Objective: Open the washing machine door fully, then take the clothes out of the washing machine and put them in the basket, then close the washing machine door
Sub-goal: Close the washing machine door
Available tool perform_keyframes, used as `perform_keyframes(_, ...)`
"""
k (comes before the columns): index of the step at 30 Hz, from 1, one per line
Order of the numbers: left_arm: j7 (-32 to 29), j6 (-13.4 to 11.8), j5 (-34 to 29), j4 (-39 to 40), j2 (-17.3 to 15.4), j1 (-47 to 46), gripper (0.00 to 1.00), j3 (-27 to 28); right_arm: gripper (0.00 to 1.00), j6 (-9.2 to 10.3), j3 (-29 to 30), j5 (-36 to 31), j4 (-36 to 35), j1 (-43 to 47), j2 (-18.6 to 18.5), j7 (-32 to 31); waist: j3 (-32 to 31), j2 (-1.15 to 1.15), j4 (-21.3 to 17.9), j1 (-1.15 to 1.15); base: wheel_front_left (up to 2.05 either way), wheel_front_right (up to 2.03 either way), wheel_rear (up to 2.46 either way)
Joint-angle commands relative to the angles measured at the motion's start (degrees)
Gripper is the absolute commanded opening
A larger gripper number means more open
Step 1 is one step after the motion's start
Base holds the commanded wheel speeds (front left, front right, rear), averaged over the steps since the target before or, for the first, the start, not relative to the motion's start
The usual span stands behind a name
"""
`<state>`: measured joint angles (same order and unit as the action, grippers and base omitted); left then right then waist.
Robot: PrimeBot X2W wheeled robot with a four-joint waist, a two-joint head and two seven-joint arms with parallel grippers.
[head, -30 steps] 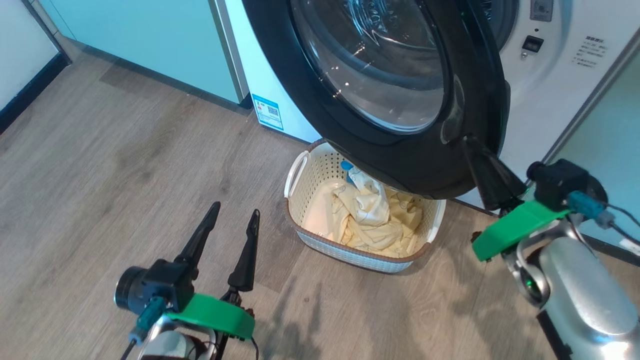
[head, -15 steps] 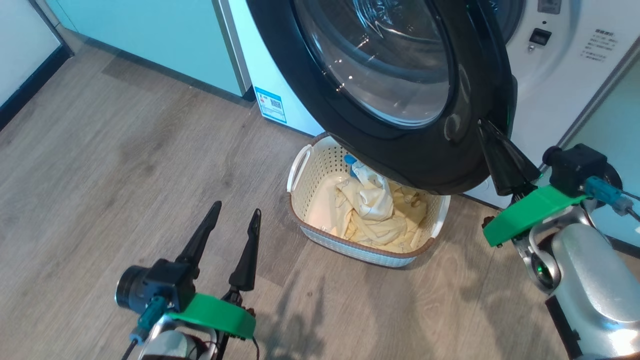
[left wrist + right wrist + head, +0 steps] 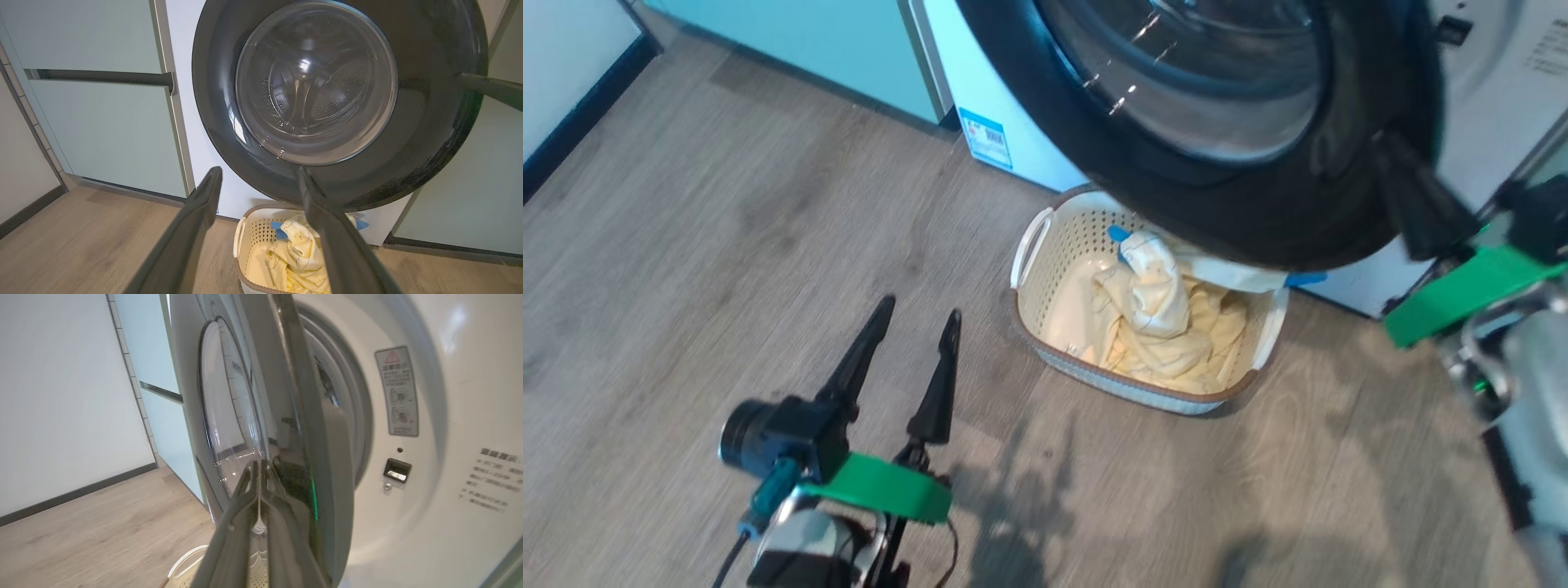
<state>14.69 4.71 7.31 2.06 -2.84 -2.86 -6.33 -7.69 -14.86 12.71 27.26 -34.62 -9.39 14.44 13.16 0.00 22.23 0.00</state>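
Black-rimmed washing machine door [image 3: 1258, 224] stands ajar above the basket [image 3: 1027, 245] of clothes [image 3: 1160, 322]. The right hand [image 3: 1390, 155], fingers pinched together, meets its rim. The left hand [image 3: 917, 310], fingers spread wide, hangs near the basket.

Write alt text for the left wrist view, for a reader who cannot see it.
The washing machine door, black-rimmed with a bulging glass window, hangs over the basket holding the pale yellow clothes. The left gripper, open, rises from below; the right gripper, shut, reaches the door's rim at the view's right.

Washing machine door [image 3: 1209, 122] seemingly overhangs half the basket [image 3: 1131, 390]; near half open.
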Motion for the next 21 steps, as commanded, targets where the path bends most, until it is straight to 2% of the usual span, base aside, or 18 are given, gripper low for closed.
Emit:
perform_keyframes(1,0.30,0.14,0.52,2.43,-0.06,-3.48,1.00,1.06,0.00,0.20,0.76,-0.51,-1.10,-3.75,-1.24,0.55,1.56,0.00,0.70,0.00,0.00,0.00,0.00)
perform_keyframes(14,0.30,-1.69,3.55,3.23,-0.05,-7.62,1.00,-2.90,0.00,0.20,5.08,-2.45,3.82,-14.56,-5.63,0.54,7.31,0.00,3.45,0.00,0.00,0.00,0.00)
perform_keyframes(21,0.30,-2.64,4.58,3.20,-0.04,-8.54,1.00,-4.26,0.00,0.20,6.37,-3.24,5.59,-17.69,-6.23,0.55,8.73,0.00,4.45,0.00,0.00,0.00,0.00)
